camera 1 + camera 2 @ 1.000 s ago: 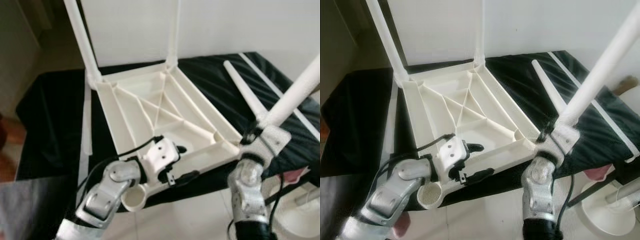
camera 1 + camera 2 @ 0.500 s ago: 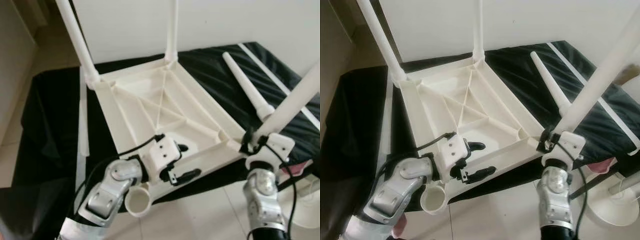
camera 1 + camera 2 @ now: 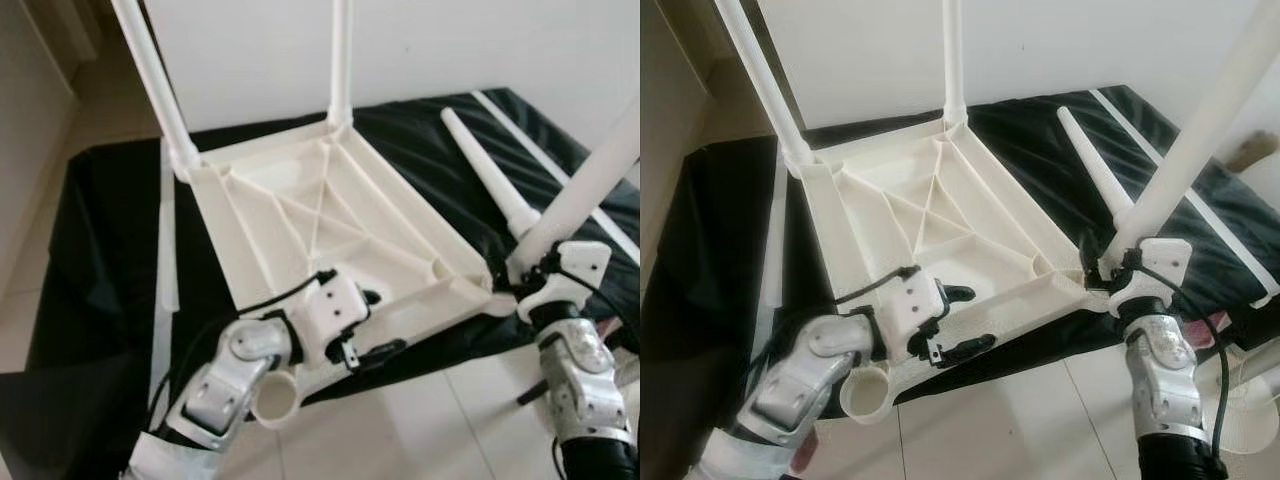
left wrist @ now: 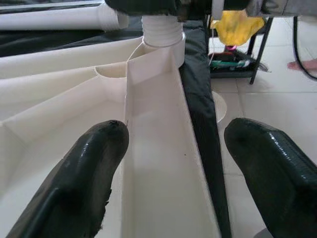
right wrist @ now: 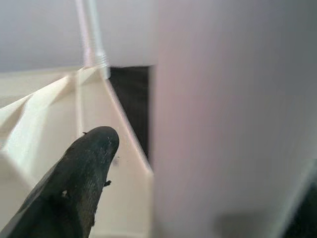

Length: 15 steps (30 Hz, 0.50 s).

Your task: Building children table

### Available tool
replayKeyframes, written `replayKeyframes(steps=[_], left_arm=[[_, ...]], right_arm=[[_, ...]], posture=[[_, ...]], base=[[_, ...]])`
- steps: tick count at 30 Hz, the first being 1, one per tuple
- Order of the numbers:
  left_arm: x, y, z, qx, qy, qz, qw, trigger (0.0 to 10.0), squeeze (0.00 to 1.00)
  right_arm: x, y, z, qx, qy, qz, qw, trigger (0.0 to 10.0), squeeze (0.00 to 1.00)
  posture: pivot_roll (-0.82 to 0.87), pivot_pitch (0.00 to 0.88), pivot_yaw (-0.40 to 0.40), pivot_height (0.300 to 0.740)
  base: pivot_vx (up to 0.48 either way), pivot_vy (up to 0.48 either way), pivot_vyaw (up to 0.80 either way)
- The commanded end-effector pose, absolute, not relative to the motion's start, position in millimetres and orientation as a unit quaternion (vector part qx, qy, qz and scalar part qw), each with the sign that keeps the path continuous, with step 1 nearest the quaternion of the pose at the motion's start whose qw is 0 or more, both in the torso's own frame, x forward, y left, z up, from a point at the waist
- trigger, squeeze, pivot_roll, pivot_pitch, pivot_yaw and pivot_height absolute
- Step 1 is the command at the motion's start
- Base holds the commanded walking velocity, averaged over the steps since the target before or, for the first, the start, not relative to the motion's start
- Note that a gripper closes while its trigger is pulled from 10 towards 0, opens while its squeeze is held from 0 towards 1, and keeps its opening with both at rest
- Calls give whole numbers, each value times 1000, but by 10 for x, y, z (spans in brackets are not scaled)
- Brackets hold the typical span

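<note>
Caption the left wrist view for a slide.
Left gripper open astride the upturned table top's rim, a leg seated at the corner.

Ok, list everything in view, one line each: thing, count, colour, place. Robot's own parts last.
Tabletop: one, cream-white, upside down on the black cloth, ribbed underside up.
Fitted legs: two, white, upright in the far corners.
Third leg: one, white, at the near right corner socket, between the right gripper's fingers.
Loose leg: one, white, lying on the cloth right of the tabletop.
Empty socket: one, cream, near left corner, over the floor.
Black cloth: one, covering the work surface.
Floor: pale tiles, in front.
Yellow item: one, on a dark rack, in the left wrist view.
Left gripper: open, straddling the tabletop's near rim.
Right gripper: open around the third leg's base.
</note>
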<state>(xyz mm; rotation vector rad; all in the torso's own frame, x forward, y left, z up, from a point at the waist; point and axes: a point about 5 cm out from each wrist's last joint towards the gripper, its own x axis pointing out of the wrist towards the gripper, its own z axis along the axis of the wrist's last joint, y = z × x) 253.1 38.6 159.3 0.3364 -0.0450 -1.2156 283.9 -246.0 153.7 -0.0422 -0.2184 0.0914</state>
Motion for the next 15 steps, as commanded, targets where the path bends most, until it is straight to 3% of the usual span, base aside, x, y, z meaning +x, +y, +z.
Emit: replayKeyframes(steps=[1, 15], left_arm=[[2613, 378, 1586, 174, -34, -507, 844, 10000, 0], [2683, 308, 1618, 188, -43, -484, 854, 10000, 0]], right_arm=[[2865, -2443, 1504, -15, -86, 96, 992, 10000, 0], [3031, -2364, 1499, -40, -48, 216, 974, 10000, 0]], posture=[[-39, 62, 28, 740], [-35, 49, 35, 740]], base=[[0, 0, 0], [0, 0, 0]])
